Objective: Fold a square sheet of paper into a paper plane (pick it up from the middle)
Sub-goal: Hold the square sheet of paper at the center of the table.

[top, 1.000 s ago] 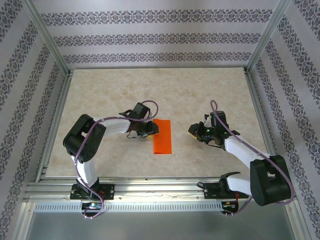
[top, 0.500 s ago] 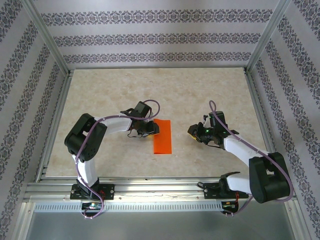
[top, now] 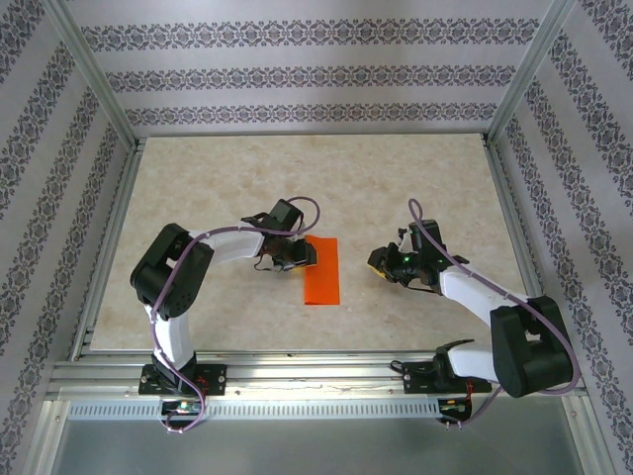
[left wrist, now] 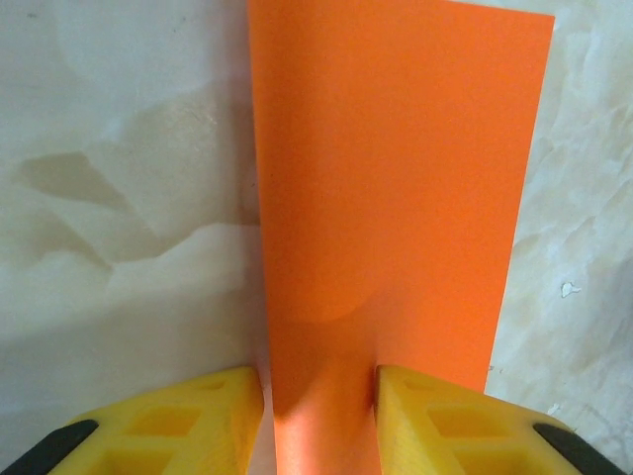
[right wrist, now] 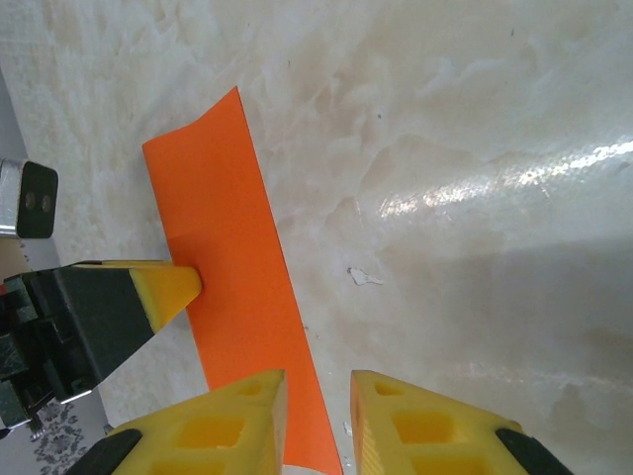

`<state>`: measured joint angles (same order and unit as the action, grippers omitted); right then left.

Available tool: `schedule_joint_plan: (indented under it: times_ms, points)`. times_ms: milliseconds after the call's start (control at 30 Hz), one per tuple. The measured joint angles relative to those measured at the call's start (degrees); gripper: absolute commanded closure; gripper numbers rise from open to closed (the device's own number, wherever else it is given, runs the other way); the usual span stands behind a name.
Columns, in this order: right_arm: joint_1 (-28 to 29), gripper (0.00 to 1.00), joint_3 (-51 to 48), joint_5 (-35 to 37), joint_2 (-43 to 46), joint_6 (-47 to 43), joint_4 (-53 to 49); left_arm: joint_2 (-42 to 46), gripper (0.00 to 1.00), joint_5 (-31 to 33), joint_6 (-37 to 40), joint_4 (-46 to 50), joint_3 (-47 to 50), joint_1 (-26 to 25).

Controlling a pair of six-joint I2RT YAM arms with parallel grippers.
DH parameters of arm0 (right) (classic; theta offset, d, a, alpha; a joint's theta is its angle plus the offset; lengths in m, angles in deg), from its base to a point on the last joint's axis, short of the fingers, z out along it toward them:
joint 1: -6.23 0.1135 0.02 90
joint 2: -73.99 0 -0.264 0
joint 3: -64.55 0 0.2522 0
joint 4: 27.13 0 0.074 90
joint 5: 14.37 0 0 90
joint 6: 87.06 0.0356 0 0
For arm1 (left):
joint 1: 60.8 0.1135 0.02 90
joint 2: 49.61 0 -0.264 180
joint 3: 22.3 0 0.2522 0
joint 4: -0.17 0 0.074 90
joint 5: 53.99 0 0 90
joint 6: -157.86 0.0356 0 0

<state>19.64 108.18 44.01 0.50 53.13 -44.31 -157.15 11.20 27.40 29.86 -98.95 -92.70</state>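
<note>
Orange sheet of paper (top: 321, 270) (left wrist: 386, 198) (right wrist: 232, 267) lies flat mid-table (top: 198, 188), folded to a narrow rectangle. Left gripper (top: 300, 255) (left wrist: 318, 396) is at its left long edge, jaws part-open with the paper's edge running between them, not clamped. Right gripper (top: 382, 262) (right wrist: 318, 396) sits just right of the paper, narrow gap between its jaws, nothing in them.

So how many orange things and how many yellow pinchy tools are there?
Orange paper: 1
Yellow-tipped tools: 2, the left tool and the right tool
Total: 3
</note>
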Motion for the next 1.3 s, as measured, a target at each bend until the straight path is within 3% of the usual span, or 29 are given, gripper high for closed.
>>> schedule_joint_plan:
  times_ms: [567,700,867,1067,1300]
  points:
    - [1.1,0.77,0.4,0.0,-0.2,0.0,0.0,-0.1,0.63,0.9,-0.1,0.4,-0.2,-0.3]
    - [2.3,0.91,0.5,-0.1,-0.6,0.0,0.2,-0.1,0.63,0.9,-0.1,0.4,-0.2,-0.3]
    - [7.0,1.0,4.2,0.2,-4.6,-1.7,-0.7,-0.1,0.63,0.9,-0.1,0.4,-0.2,-0.3]
    - [15.1,1.0,13.0,5.5,-12.2,-5.7,-4.3,-0.1,0.63,0.9,-0.1,0.4,-0.2,-0.3]
    - [18.8,1.0,17.8,9.0,-20.2,-7.8,-7.4,-0.1,0.63,0.9,-0.1,0.4,-0.2,-0.3]
